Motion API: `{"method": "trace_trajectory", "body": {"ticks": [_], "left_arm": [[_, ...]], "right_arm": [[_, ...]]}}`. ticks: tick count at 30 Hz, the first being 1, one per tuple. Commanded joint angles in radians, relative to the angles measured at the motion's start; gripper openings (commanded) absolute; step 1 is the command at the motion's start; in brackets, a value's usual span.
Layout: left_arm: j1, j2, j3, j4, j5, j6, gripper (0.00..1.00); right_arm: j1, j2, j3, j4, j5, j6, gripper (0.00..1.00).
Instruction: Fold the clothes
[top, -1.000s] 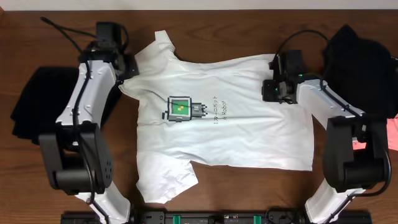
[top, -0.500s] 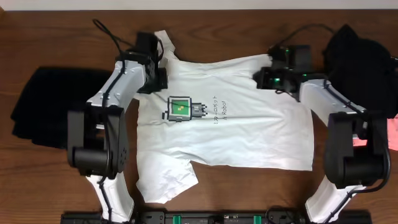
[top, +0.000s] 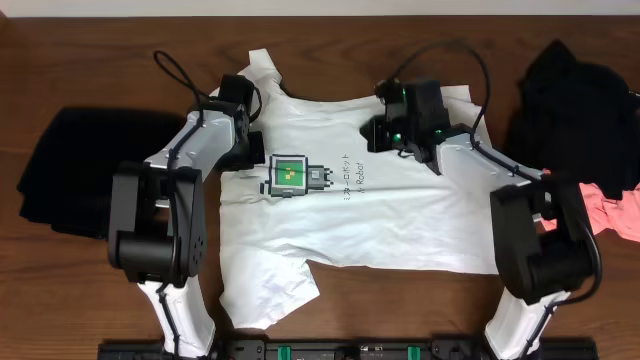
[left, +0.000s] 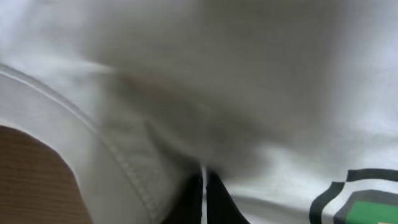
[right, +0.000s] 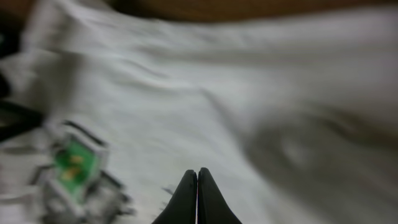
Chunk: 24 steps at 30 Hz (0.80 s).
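Over the white T-shirt (top: 400, 215), left hand (top: 252, 152) and right hand (top: 377, 135) moved inward, fingers of both together.

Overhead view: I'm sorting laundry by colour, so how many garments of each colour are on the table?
White short-sleeved fabric T-shirt with robot print: 1
Black fabric garments, one at left, one at right: 2
Pink fabric garment: 1
Total: 4

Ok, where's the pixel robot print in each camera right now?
Overhead: the robot print sits left of centre, on the white T-shirt, between the two arms.
Left wrist: only the print's corner shows, at the bottom right.
Right wrist: the print is blurred, at the lower left.
Shared landmark: the print's green square.
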Motion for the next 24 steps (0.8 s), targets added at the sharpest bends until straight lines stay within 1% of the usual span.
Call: {"method": "trace_trajectory", "body": {"ticks": [1, 7, 11, 15, 21, 24], "left_arm": [[0.007, 0.037, -0.071, -0.018, -0.023, -0.013, 0.06], [0.007, 0.037, -0.072, -0.059, -0.023, -0.014, 0.06], [0.007, 0.037, -0.072, -0.091, -0.023, -0.013, 0.06], [0.007, 0.037, -0.072, -0.104, -0.023, -0.014, 0.06], [0.007, 0.037, -0.072, -0.150, -0.023, -0.013, 0.06], [0.007, 0.037, -0.072, -0.167, -0.023, -0.013, 0.06]], "right_arm": [[-0.043, 0.027, 0.000, -0.039, 0.135, -0.004, 0.03], [-0.156, 0.027, 0.000, -0.093, 0.173, -0.010, 0.04], [-0.227, 0.031, 0.000, -0.158, 0.247, -0.010, 0.03], [-0.255, 0.060, 0.000, -0.210, 0.354, -0.010, 0.02], [-0.288, 0.143, 0.000, -0.231, 0.429, -0.017, 0.01], [-0.312, 0.154, 0.000, -0.247, 0.491, -0.017, 0.01]]}}
